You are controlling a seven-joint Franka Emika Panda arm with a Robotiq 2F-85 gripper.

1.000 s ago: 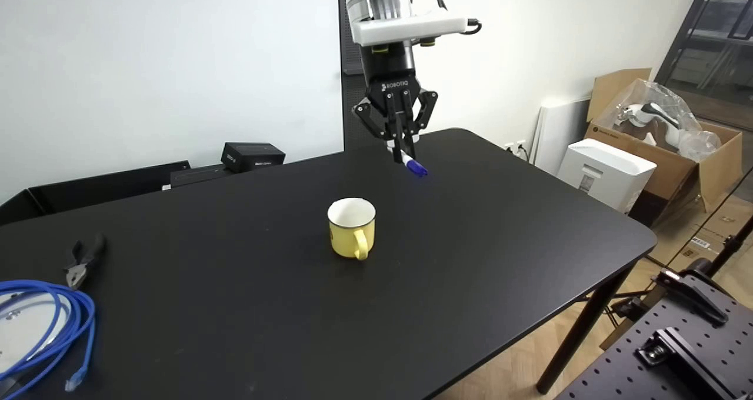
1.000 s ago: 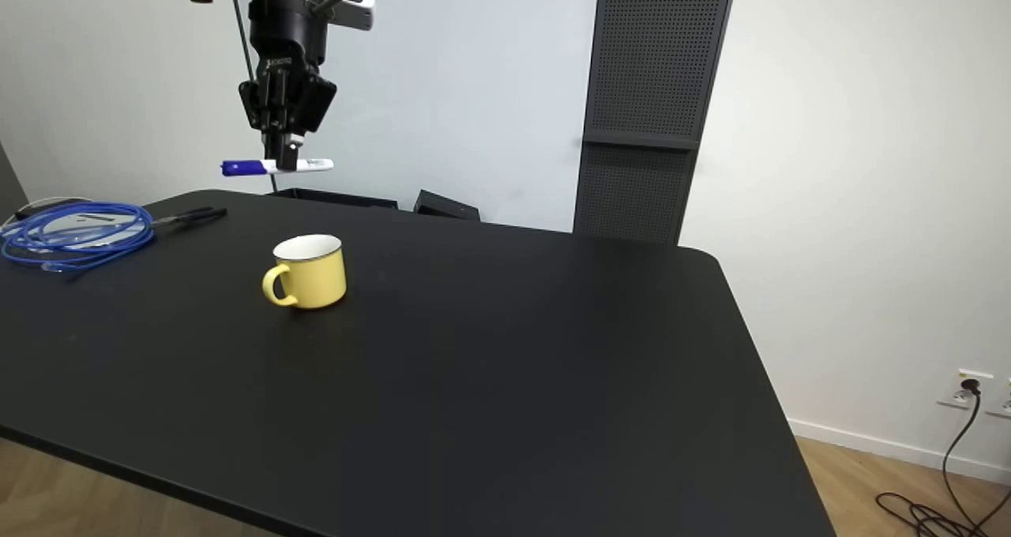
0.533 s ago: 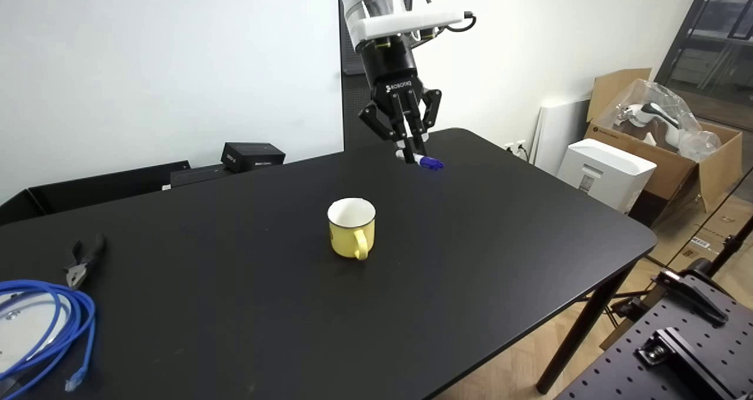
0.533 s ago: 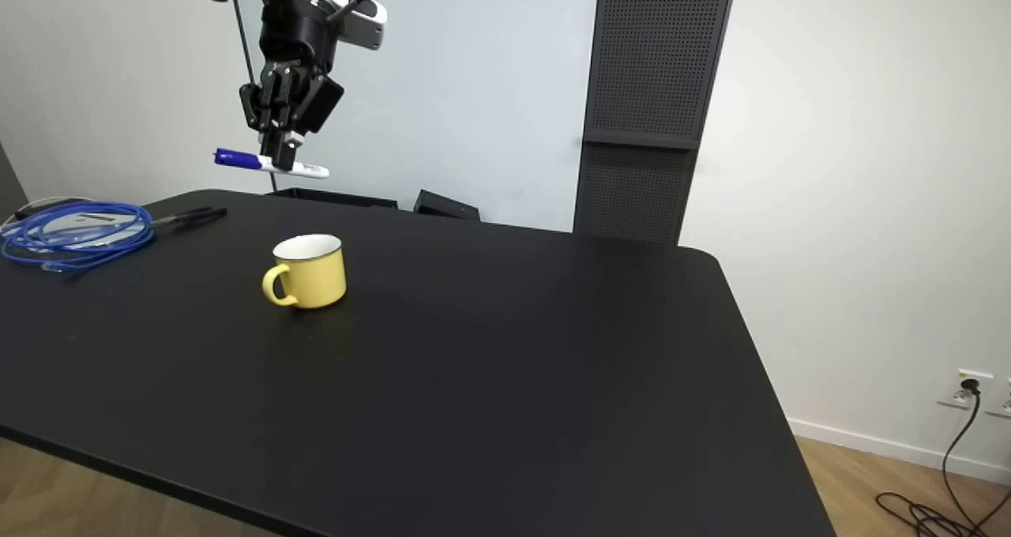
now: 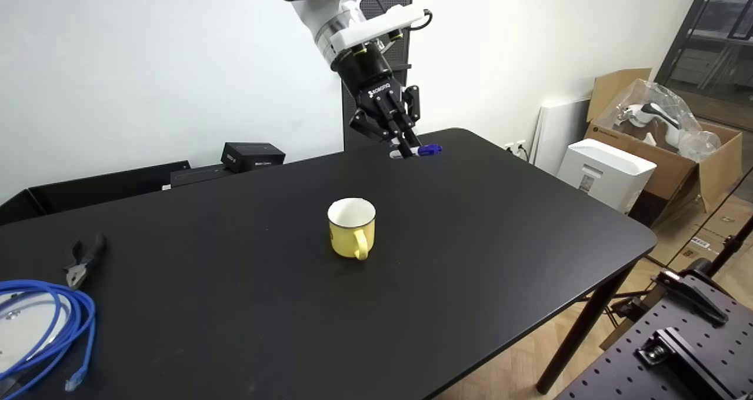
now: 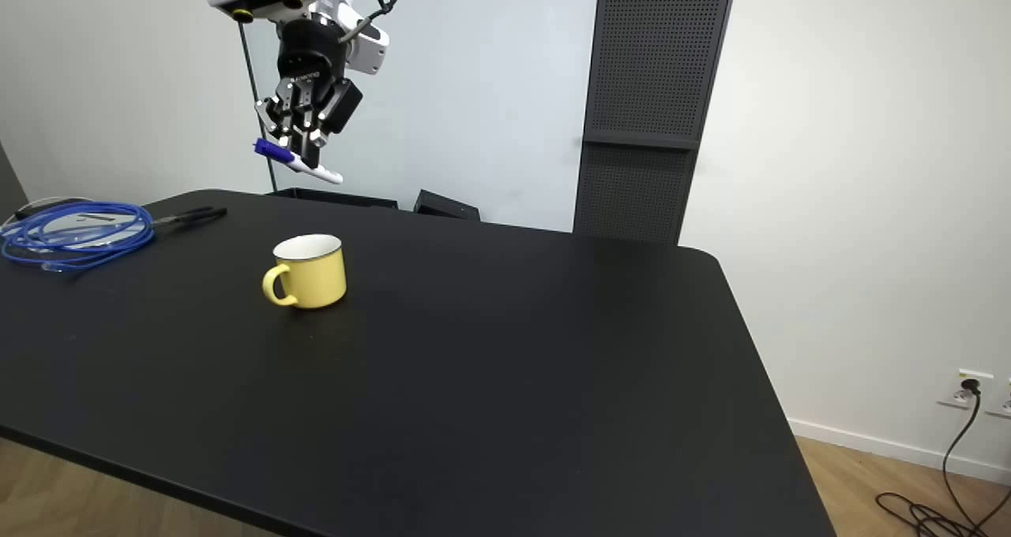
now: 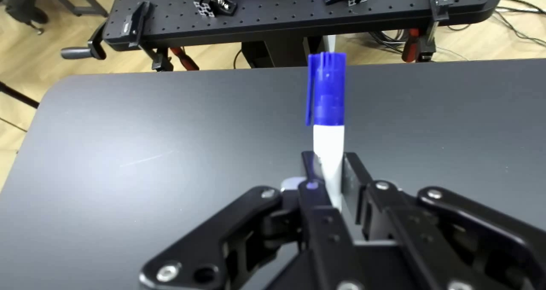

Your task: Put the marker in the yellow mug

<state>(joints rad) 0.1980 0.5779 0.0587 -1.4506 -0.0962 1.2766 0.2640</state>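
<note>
My gripper is shut on the white middle of the marker and holds it above the table. In an exterior view the gripper has the marker tilted, blue cap end higher than the white end. In the wrist view the marker sticks out beyond the fingertips, cap pointing away from the gripper. The yellow mug stands upright on the table, nearer that camera than the gripper. It also shows in an exterior view, below the gripper. The mug is out of the wrist view.
The black table bears a coiled blue cable and pliers. A small black box stands at the back edge. A perforated platform with clamps stands beyond the table edge in the wrist view.
The wrist has tilted over, with the arm leaning more. The marker, still held, has gone from about level to cap end up in an exterior view. The mug has not moved.
</note>
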